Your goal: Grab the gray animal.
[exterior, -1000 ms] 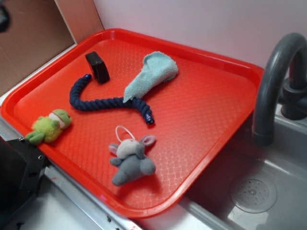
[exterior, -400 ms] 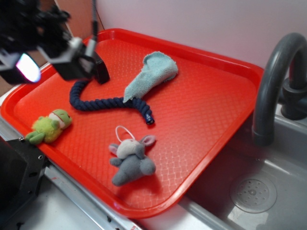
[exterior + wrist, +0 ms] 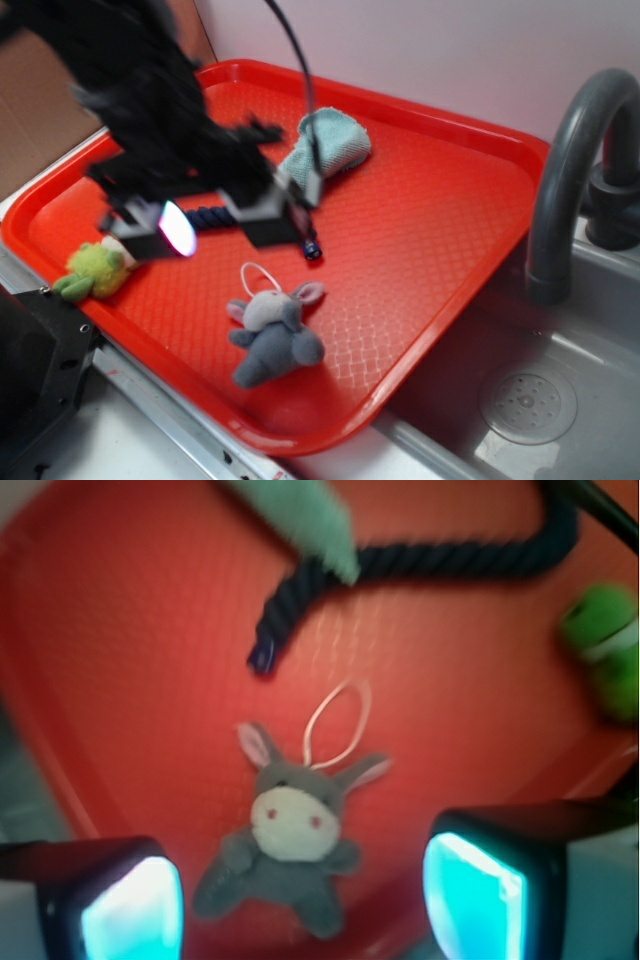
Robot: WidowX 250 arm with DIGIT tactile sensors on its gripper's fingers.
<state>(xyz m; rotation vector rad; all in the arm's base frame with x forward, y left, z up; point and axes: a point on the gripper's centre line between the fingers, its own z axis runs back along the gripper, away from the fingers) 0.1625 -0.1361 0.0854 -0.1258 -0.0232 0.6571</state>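
Arm's swung in over tray [image 3: 440, 260], claw [image 3: 300, 900] wide open above gray animal [image 3: 290, 855], not touching.

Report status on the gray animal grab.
Gripper open, fingers empty, above the tray. Gray animal lying free, untouched. Nothing between; blue rope and frog off to the sides.
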